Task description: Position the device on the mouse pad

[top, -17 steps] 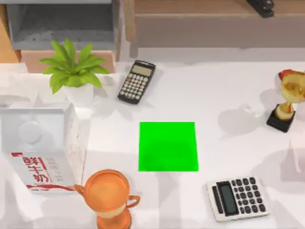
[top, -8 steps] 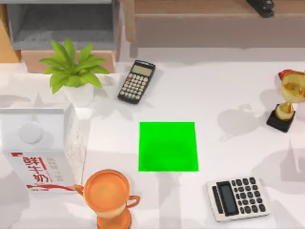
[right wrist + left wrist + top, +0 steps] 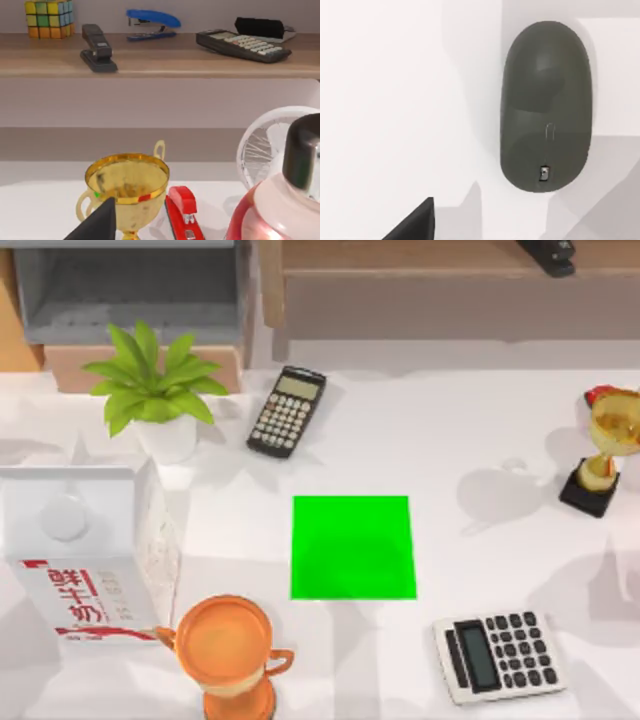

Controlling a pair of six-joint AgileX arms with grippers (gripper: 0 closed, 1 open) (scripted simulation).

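Of the left gripper [image 3: 410, 222], a single dark fingertip juts into the left wrist view; whether its fingers are apart or together cannot be told. Near that tip, on the white table [image 3: 380, 100], lies a dark grey mouse [image 3: 546, 105], not touched by anything. It is an elongated oval, and its long axis runs roughly up and down the picture. A thin seam and a small scroll wheel sit toward one end, with the smooth rounded hump at the other.

The right gripper [image 3: 95, 222] likewise shows one dark fingertip, and its opening cannot be told either. Beyond it stands a gold trophy [image 3: 126, 187], with a red stapler [image 3: 184, 212] just beside it and a shelf behind.

From above, the mouse pad [image 3: 352, 546] lies flat and bare near the middle of the table, its edges square with the table's. A black calculator [image 3: 288, 411] lies beyond it toward the left, tilted, and a white calculator [image 3: 498, 655] sits near its right front corner.
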